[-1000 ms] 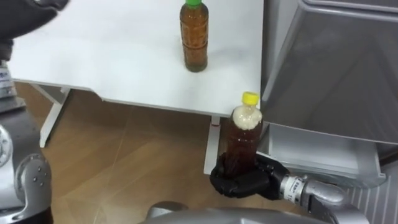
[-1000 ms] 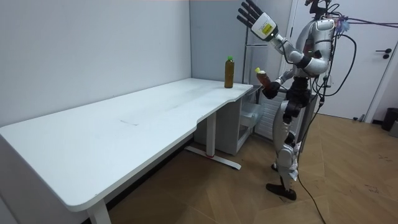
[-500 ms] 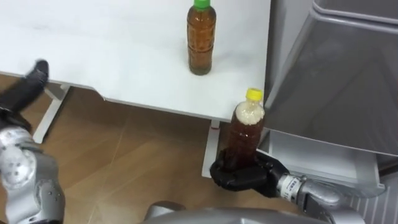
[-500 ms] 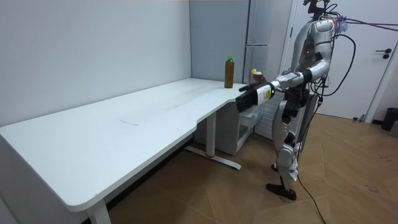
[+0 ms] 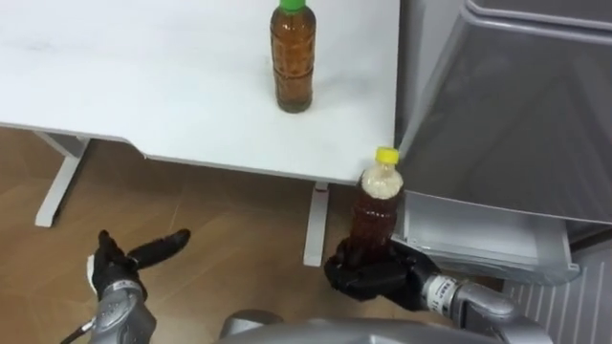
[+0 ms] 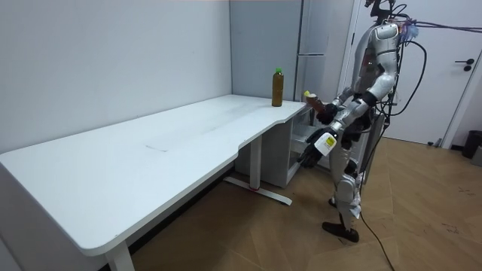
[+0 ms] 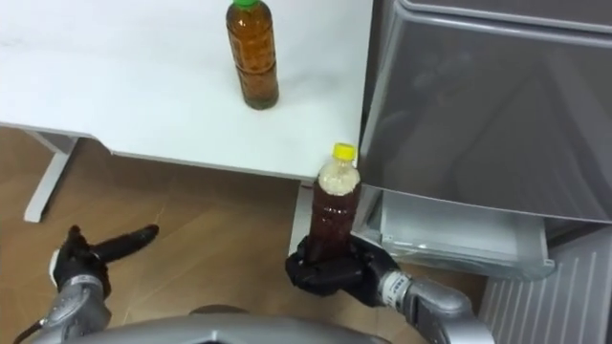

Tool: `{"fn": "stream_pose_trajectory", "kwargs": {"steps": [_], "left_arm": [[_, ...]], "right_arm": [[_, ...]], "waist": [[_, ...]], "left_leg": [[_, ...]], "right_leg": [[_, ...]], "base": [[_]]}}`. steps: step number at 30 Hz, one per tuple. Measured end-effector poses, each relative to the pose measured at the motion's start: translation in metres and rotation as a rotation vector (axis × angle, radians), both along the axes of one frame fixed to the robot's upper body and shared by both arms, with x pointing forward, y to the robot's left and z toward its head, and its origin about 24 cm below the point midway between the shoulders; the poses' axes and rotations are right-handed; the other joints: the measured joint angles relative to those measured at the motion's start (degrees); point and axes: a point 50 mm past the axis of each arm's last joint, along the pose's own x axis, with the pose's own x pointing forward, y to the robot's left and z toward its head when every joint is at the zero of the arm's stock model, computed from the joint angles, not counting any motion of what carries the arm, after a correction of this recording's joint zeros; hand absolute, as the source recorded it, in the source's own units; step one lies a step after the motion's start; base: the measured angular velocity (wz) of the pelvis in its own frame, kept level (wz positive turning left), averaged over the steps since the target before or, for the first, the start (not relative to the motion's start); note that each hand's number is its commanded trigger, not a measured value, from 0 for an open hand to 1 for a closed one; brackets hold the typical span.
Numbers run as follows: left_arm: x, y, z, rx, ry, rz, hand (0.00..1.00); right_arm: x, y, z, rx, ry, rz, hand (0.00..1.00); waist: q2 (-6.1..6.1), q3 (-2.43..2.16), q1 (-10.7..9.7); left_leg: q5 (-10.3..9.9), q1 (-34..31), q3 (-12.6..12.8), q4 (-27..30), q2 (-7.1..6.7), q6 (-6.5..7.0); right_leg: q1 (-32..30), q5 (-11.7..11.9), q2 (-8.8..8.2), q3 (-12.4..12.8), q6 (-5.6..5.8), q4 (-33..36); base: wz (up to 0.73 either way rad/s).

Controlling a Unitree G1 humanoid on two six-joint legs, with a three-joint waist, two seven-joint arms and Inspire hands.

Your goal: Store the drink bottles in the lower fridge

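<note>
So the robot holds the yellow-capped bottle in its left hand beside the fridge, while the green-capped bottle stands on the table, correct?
Not quite: the left eye view shows the yellow-capped bottle in the right hand; the left hand is open and empty. It is beside the fridge, and the green-capped bottle stands on the table.

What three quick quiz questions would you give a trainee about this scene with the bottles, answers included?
1. True or false: the green-capped bottle stands upright on the white table.
2. What does the right hand hold? A) the yellow-capped bottle B) a cup C) nothing
3. Fill in: the left hand, low over the floor, is ____ (open or shut).
Key: 1 true; 2 A; 3 open.
</note>
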Motion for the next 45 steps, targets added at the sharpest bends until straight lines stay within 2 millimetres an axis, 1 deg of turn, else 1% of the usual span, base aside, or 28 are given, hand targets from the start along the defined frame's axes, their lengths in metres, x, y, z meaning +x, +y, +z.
{"fn": "stream_pose_trajectory", "kwargs": {"steps": [2,6,8,12,15,17,20,24,27,30,33,34,36,38,39,40,41,42,44,45], "left_arm": [[-0.008,-0.004,-0.004,-0.001,0.043,-0.044,0.00],[-0.015,-0.010,-0.013,0.002,0.120,-0.165,0.00],[-0.023,-0.016,-0.021,-0.012,0.184,-0.239,0.00],[-0.036,-0.025,-0.030,-0.079,0.253,-0.281,0.00],[-0.040,-0.028,-0.033,-0.107,0.272,-0.321,0.00],[-0.043,-0.029,-0.036,-0.113,0.305,-0.370,0.00],[-0.044,-0.028,-0.038,-0.125,0.316,-0.384,0.00],[-0.042,-0.028,-0.039,-0.125,0.320,-0.384,0.00],[-0.041,-0.027,-0.038,-0.100,0.330,-0.415,0.00],[-0.043,-0.027,-0.039,-0.074,0.355,-0.445,0.00],[-0.043,-0.027,-0.039,-0.066,0.361,-0.447,0.00],[-0.043,-0.027,-0.039,-0.066,0.363,-0.445,0.00],[-0.044,-0.026,-0.040,-0.067,0.368,-0.442,0.00],[-0.047,-0.027,-0.041,-0.073,0.376,-0.433,0.00],[-0.047,-0.027,-0.041,-0.074,0.374,-0.428,0.00],[-0.052,-0.028,-0.042,-0.079,0.379,-0.415,0.00],[-0.052,-0.031,-0.043,-0.081,0.376,-0.409,0.00],[-0.052,-0.031,-0.043,-0.081,0.375,-0.406,0.00],[-0.056,-0.034,-0.045,-0.097,0.382,-0.379,0.00],[-0.057,-0.034,-0.045,-0.100,0.385,-0.374,0.00]], "right_arm": [[-0.002,-0.004,-0.003,-0.011,0.019,-0.006,1.00],[-0.009,-0.012,-0.011,-0.036,0.070,-0.031,1.00],[-0.015,-0.018,-0.019,-0.078,0.120,-0.053,1.00],[-0.027,-0.025,-0.029,-0.124,0.194,-0.084,1.00],[-0.026,-0.027,-0.032,-0.138,0.209,-0.094,1.00],[-0.026,-0.029,-0.036,-0.143,0.226,-0.108,1.00],[-0.023,-0.029,-0.041,-0.161,0.254,-0.134,1.00],[-0.024,-0.031,-0.045,-0.136,0.282,-0.210,1.00],[-0.027,-0.033,-0.048,-0.110,0.301,-0.292,1.00],[-0.034,-0.035,-0.050,-0.083,0.333,-0.382,1.00],[-0.035,-0.037,-0.052,-0.055,0.355,-0.496,1.00],[-0.037,-0.038,-0.053,-0.041,0.369,-0.554,1.00],[-0.040,-0.039,-0.053,-0.024,0.386,-0.627,1.00],[-0.044,-0.042,-0.054,0.007,0.404,-0.728,1.00],[-0.044,-0.042,-0.054,0.014,0.408,-0.751,1.00],[-0.045,-0.043,-0.054,0.034,0.417,-0.802,1.00],[-0.047,-0.044,-0.054,0.067,0.427,-0.869,1.00],[-0.048,-0.044,-0.054,0.086,0.431,-0.906,1.00],[-0.048,-0.045,-0.054,0.150,0.446,-1.045,1.00],[-0.048,-0.045,-0.055,0.164,0.450,-1.076,1.00]], "waist": [[-0.32,-0.12,-1.1],[-0.33,-0.18,-1.9],[-0.39,-0.20,-2.7],[-0.48,-0.23,-3.1],[-0.72,-0.36,-3.6],[-0.87,-0.36,-4.0],[-1.04,-0.43,-4.6],[-1.33,-0.48,-4.8],[-1.72,-0.61,-4.8],[-1.81,-0.53,-4.6],[-1.69,-0.36,-4.9],[-1.41,-0.30,-4.9],[-1.41,-0.27,-4.9],[-1.25,-0.39,-4.9],[-1.16,-0.36,-4.9],[-0.85,-0.24,-4.9],[-0.82,-0.32,-5.0],[-0.71,-0.33,-4.9],[-0.42,-0.31,-4.7],[-0.37,-0.33,-4.7]], "left_leg": [[0.0,-0.3,0.1,0.0,0.01,0.00],[0.0,-0.5,0.1,0.0,0.01,0.00],[0.0,-0.7,0.1,0.0,0.00,0.00],[0.0,-0.9,0.1,0.0,0.01,0.00],[0.0,-1.4,0.4,0.2,0.10,-0.01],[0.0,-1.5,0.7,0.2,0.11,-0.01],[0.0,-1.6,1.1,0.2,0.12,-0.01],[0.0,-1.7,1.3,0.1,0.04,0.00],[0.0,-1.7,1.5,0.1,0.03,0.01],[0.0,-1.5,1.5,0.1,0.04,0.00],[0.0,-0.9,1.4,0.0,0.04,0.00],[0.0,-0.7,1.4,-0.1,0.06,0.00],[0.0,-0.8,1.4,-0.2,0.07,0.00],[0.0,-0.7,1.4,-0.2,0.05,0.01],[0.0,-0.6,1.4,-0.2,0.04,0.01],[0.0,-0.4,1.4,-0.4,0.05,0.01],[0.0,-0.2,1.4,-0.6,0.04,0.01],[0.0,-0.1,1.4,-0.7,0.04,0.01],[0.0,0.2,1.5,-0.9,0.07,0.01],[0.0,0.2,1.5,-0.9,0.07,0.01]], "right_leg": [[-0.5,0.0,0.00,0.0,0.00,0.1],[-0.6,0.0,-0.02,0.1,0.00,0.0],[-0.7,0.0,-0.01,0.0,0.00,-0.1],[-0.9,0.0,0.03,0.0,0.00,-0.1],[-1.5,0.0,0.04,0.1,-0.03,0.0],[-1.7,0.0,0.04,0.3,-0.06,0.0],[-2.0,0.0,0.13,0.8,-0.06,0.0],[-2.2,0.1,0.12,1.2,-0.01,0.0],[-2.4,0.1,0.08,1.2,-0.01,0.0],[-2.2,0.1,0.09,1.3,-0.01,0.0],[-1.5,0.1,0.10,1.2,0.00,-0.2],[-1.3,0.1,0.13,1.2,0.01,-0.3],[-1.3,0.1,0.18,1.2,0.05,-0.4],[-1.0,0.2,0.23,1.3,0.18,-0.8],[-0.9,0.2,0.23,1.3,0.18,-0.8],[-0.8,0.2,0.24,1.4,0.18,-0.8],[-0.7,0.2,0.24,1.4,0.19,-0.8],[-0.7,0.2,0.24,1.4,0.19,-0.8],[-0.5,0.2,0.27,1.4,0.20,-0.9],[-0.5,0.2,0.28,1.4,0.20,-0.9]], "base": [[0.02],[0.00],[0.02],[-0.02],[-0.03],[-0.02],[-0.08],[-0.01],[-0.03],[0.00],[0.01],[0.00],[0.00],[0.00],[0.00],[0.00],[0.00],[0.00],[0.00],[0.00]]}}
